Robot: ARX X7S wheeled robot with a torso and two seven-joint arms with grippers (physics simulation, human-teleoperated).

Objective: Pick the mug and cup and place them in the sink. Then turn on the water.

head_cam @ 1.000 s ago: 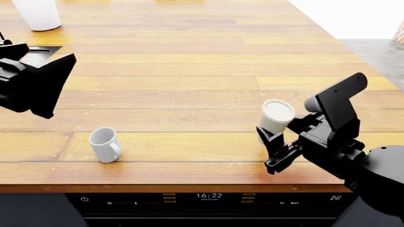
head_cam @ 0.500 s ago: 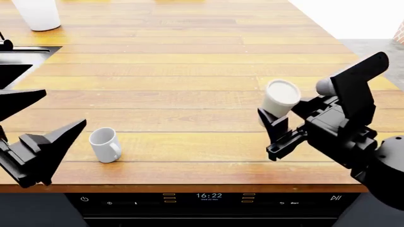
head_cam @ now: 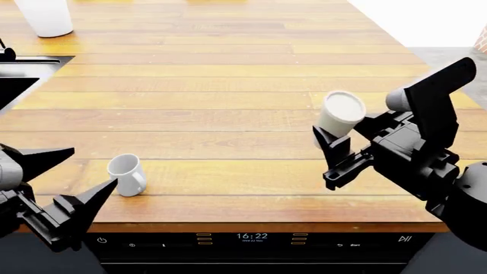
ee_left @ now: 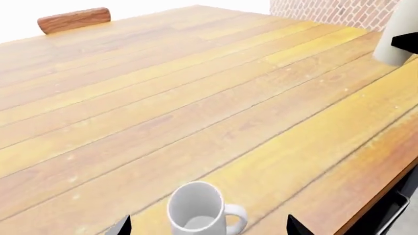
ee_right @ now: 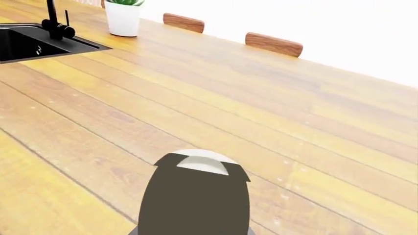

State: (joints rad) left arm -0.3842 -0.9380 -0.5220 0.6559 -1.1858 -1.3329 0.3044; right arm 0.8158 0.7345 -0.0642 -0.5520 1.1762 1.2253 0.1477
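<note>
Head view: the right gripper (head_cam: 329, 149) is closed around the cup (head_cam: 339, 117) and holds it raised clear of the wooden counter (head_cam: 228, 85), tilted with its mouth toward the camera. The left gripper (head_cam: 65, 180) is spread wide, with one fingertip near the counter's front edge just beside the mug (head_cam: 127, 174) and the other farther out to the left. The mug stands upright on the counter near the front edge, handle toward the front right. In the left wrist view the mug (ee_left: 199, 214) lies between the two visible fingertips, not touched by either.

The sink (head_cam: 19, 77) shows only as a dark corner at the far left of the head view; in the right wrist view the sink (ee_right: 26, 43) and the tap (ee_right: 56, 24) are well apart from the held cup (ee_right: 196, 196). No water stream is visible.

Task status, as judged:
- Cup: grasped and lifted; not yet in the sink
- Mug: not yet grasped; left gripper lined up for a grasp
- Both placements remain
- Tap operation remains

A white plant pot (head_cam: 45, 17) stands at the far end of the counter, beyond the sink
</note>
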